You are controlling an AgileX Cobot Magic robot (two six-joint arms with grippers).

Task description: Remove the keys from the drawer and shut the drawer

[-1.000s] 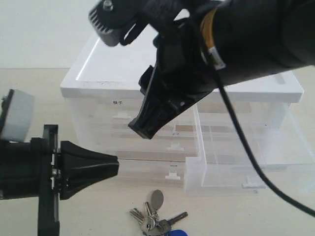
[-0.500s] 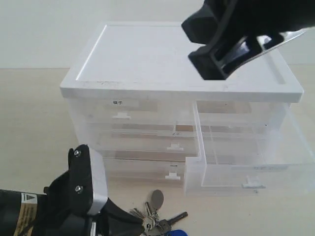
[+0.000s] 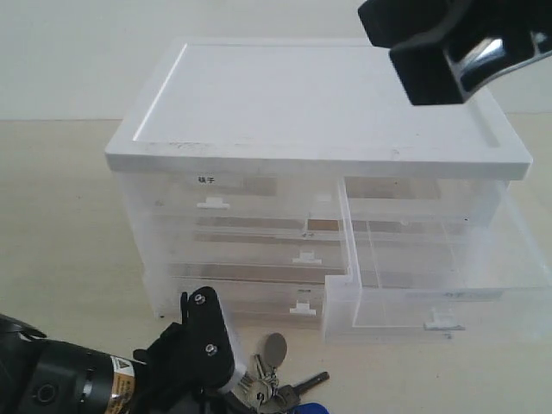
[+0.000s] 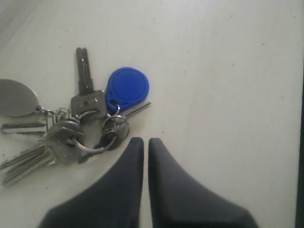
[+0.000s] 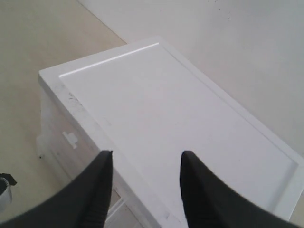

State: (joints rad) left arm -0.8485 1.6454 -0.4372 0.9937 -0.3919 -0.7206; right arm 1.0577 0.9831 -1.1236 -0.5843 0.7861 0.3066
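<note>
The keys point(image 3: 274, 385) lie on the table in front of the cabinet, a silver bunch with a round blue fob point(image 4: 127, 88) and a grey oval tag point(image 4: 16, 97). My left gripper point(image 4: 142, 141) is shut with nothing between its fingers, its tips just beside the key ring point(image 4: 80, 135). The drawer point(image 3: 431, 285), clear with a small white tab handle point(image 3: 442, 323), stands pulled out at the cabinet's right side and looks empty. My right gripper point(image 5: 147, 159) is open, high above the cabinet's white top point(image 5: 180, 123).
The white-topped clear cabinet point(image 3: 319, 103) holds a half-width drawer with a bold black label point(image 3: 205, 180) and half-width drawers point(image 3: 302, 257) below it. The left arm's wrist point(image 3: 194, 354) sits low at the front left. The right arm point(image 3: 457, 43) hangs at the top right.
The left arm swung down from mid-left to the front beside the keys. The right arm lifted away from the cabinet front toward the upper right.
</note>
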